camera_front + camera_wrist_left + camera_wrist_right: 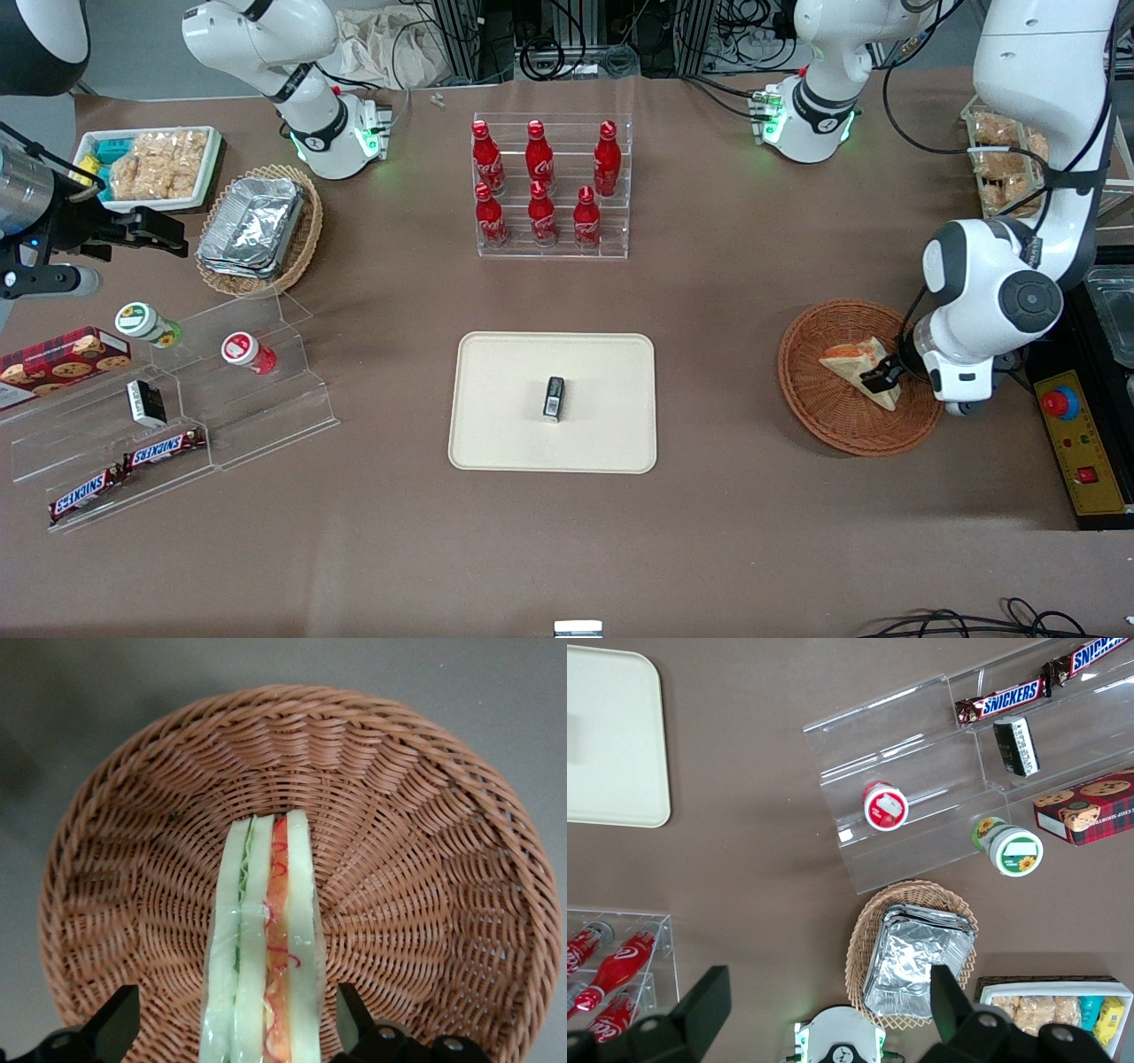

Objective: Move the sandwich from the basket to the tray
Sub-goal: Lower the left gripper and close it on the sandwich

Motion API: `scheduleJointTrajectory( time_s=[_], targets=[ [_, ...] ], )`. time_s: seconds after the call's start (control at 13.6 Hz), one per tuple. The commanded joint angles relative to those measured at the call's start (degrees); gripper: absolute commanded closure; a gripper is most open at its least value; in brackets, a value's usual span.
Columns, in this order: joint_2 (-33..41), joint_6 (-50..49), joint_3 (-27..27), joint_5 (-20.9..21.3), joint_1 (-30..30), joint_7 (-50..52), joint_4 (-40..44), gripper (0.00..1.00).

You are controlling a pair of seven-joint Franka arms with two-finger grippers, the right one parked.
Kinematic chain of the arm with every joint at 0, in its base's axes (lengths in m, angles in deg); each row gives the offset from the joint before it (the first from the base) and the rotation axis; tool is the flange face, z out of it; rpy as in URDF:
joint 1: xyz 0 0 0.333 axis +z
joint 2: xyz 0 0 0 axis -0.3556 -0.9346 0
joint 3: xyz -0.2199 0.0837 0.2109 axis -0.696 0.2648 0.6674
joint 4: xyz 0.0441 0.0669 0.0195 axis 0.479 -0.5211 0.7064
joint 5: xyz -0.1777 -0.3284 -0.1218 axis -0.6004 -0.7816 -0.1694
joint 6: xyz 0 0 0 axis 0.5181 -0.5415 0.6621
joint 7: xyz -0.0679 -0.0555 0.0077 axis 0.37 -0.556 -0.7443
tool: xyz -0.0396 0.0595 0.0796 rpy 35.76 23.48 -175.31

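Sandwich sits in the round reddish-brown wicker basket, a triangular wedge of pale bread in clear film, standing on edge so the wrist view shows green shreds and red-orange filling between the slices. The gripper is above the basket with one black finger toward each side of the wedge; the jaws stand open, with gaps between pads and bread. In the front view the arm's white wrist hides part of the basket rim and the black gripper hides part of the wedge's right side.

Largest of the rest is the brown table, matte and smooth. The tray, flat cream-beige with rounded corners and a low rim, lies near the table's middle, well apart from the basket, toward the parked arm's end. A small black box stands on it; its label is too small to read. Farther from the camera, a clear acrylic stepped rack holds six red bottles with white script lettering. At the parked arm's end, another clear stepped stand carries two bars marked SNICKERS, and a tan wicker basket holds crinkled foil containers.
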Motion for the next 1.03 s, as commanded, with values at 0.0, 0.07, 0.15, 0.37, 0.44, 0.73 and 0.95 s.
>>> scheduleJointTrajectory(
  time_s=[0.0, 0.07, 0.15, 0.37, 0.44, 0.73, 0.95],
  targets=[
    [-1.9, 3.5, -0.1, 0.0, -0.3, 2.6, -1.5, 0.00],
    [-2.5, 3.8, -0.1, 0.0, -0.4, 3.2, -1.4, 0.00],
    [-3.0, 3.8, -0.1, 0.0, -0.5, 4.5, -1.1, 0.10],
    [-3.4, 3.7, -0.3, 0.0, -1.0, 5.8, -0.5, 1.00],
    [-3.4, 3.7, -0.4, 0.1, -1.0, 5.6, -0.4, 1.00],
    [-1.4, -3.0, -0.4, 0.1, -1.3, 4.7, 3.9, 1.00],
    [-1.7, -15.7, -0.7, 0.1, -2.0, 4.3, 14.0, 1.00]
  ],
)
